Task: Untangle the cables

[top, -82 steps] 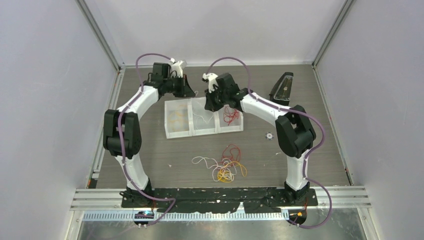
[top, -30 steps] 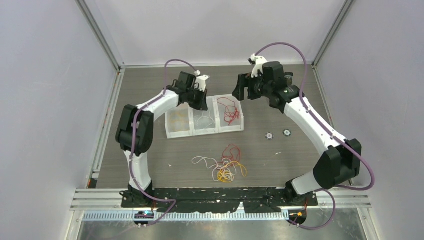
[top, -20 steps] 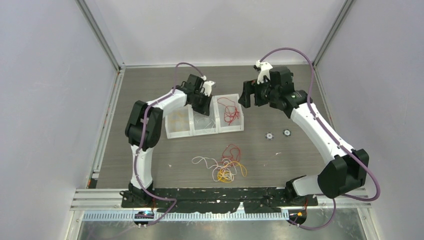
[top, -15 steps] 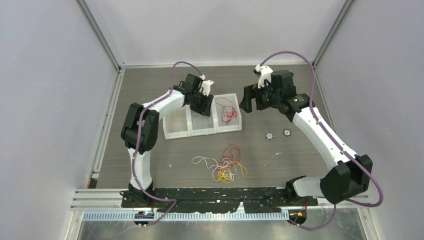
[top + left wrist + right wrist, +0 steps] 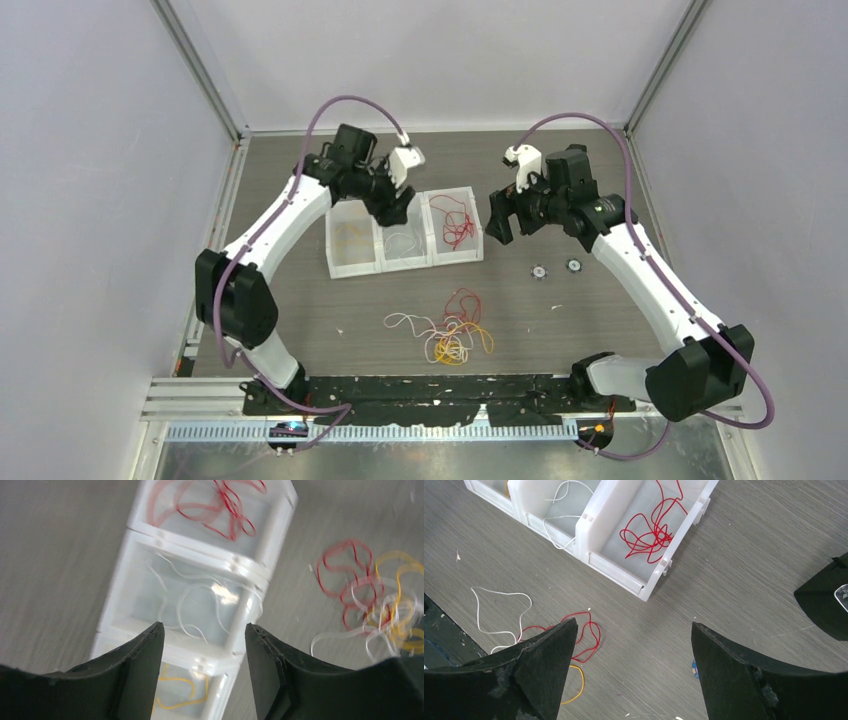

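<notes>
The cables lie as a loose tangle (image 5: 452,325) of red, white and yellow wires on the table in front of a row of three white bins (image 5: 355,268). More cables rest sorted in the bins: red ones (image 5: 651,530), white ones (image 5: 195,600) and a yellow one (image 5: 182,692). My left gripper (image 5: 392,210) hangs over the middle bin, open and empty (image 5: 204,626). My right gripper (image 5: 498,225) hovers just right of the bins, wide open and empty (image 5: 634,625). In the right wrist view a red loop (image 5: 586,630) of the tangle shows beside its left finger.
Two small round pieces (image 5: 538,270) (image 5: 574,265) lie on the table right of the bins. A black object (image 5: 824,600) sits at the right edge of the right wrist view. Grey walls close in the table on three sides.
My left gripper has opened above the middle bin and its arm has swung outward to the left. My right gripper has gone up and to the right, beside the red bin.
</notes>
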`<state>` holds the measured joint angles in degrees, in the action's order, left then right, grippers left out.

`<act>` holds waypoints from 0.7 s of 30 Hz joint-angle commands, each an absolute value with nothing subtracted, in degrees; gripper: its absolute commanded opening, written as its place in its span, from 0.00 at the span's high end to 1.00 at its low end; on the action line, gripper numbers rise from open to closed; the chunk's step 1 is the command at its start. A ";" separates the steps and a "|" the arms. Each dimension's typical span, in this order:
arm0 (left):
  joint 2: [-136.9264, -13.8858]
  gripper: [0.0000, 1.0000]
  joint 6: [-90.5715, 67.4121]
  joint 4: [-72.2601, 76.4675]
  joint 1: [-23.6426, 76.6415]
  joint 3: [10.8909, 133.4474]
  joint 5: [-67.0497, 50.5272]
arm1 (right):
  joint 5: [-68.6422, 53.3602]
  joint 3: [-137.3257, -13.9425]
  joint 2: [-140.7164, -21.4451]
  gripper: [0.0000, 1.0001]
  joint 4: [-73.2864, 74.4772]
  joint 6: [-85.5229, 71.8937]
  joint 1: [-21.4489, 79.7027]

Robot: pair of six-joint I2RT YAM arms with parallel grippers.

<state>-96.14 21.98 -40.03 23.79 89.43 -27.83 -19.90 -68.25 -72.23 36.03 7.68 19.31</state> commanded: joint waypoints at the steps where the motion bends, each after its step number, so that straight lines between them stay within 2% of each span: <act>1: -96.41 0.37 46.27 -54.32 25.18 83.89 -35.16 | -21.65 -67.27 -69.42 0.10 36.82 10.13 18.90; 5: -95.12 0.35 55.51 -49.23 25.76 78.48 -34.37 | -22.09 -66.78 -69.68 0.10 36.92 9.83 18.75; 21: -104.88 0.45 71.44 -46.86 31.14 80.84 -29.18 | -23.21 -68.20 -72.96 0.11 37.63 8.69 17.89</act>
